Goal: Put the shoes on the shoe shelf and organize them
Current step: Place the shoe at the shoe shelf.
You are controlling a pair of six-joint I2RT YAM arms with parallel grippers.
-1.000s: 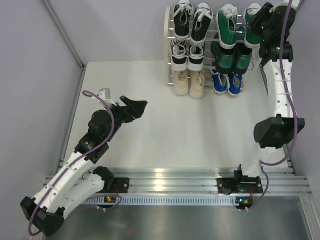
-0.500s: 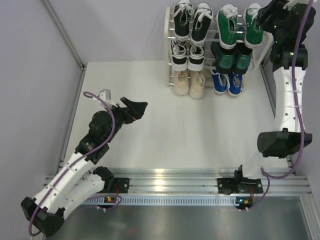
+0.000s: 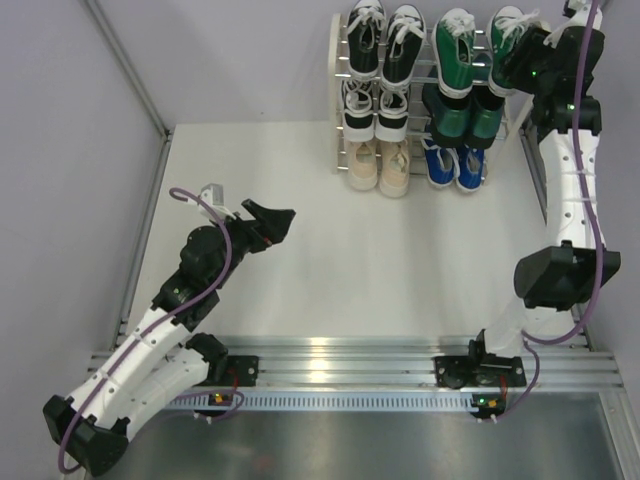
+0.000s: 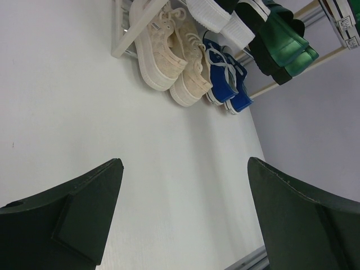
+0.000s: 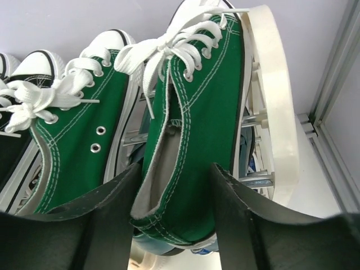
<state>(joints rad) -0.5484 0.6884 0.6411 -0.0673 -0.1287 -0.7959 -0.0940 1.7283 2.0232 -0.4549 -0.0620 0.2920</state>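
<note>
Six pairs sit on the shoe shelf [image 3: 338,95] at the top of the overhead view, so the step in hand looks like the last settling of the outer green sneaker [image 5: 197,112] on the top tier, upper right. The right tool [image 5: 175,169] straddles that sneaker's heel, with one finger in the gap beside the inner green sneaker [image 5: 79,124] and the other between the shoe and the cream side frame [image 5: 275,101]. Whether the pads press or stand just clear, I cannot tell.

To finish well, I judge the jaws should go fully slack before the arm draws straight back along the shoe's length. No lift or twist, so the heel stays on the bars [image 5: 256,180] and the white laces [image 5: 169,45] do not snag.

Room is tight there: frame on the right, neighbouring sneaker on the left, wall [image 5: 84,22] behind, a metal rail [image 5: 337,73] at far right. The left tool [image 3: 272,212] hangs released and empty over the tabletop [image 3: 400,270] at centre left, well apart from the shelf, with ample room to move.
</note>
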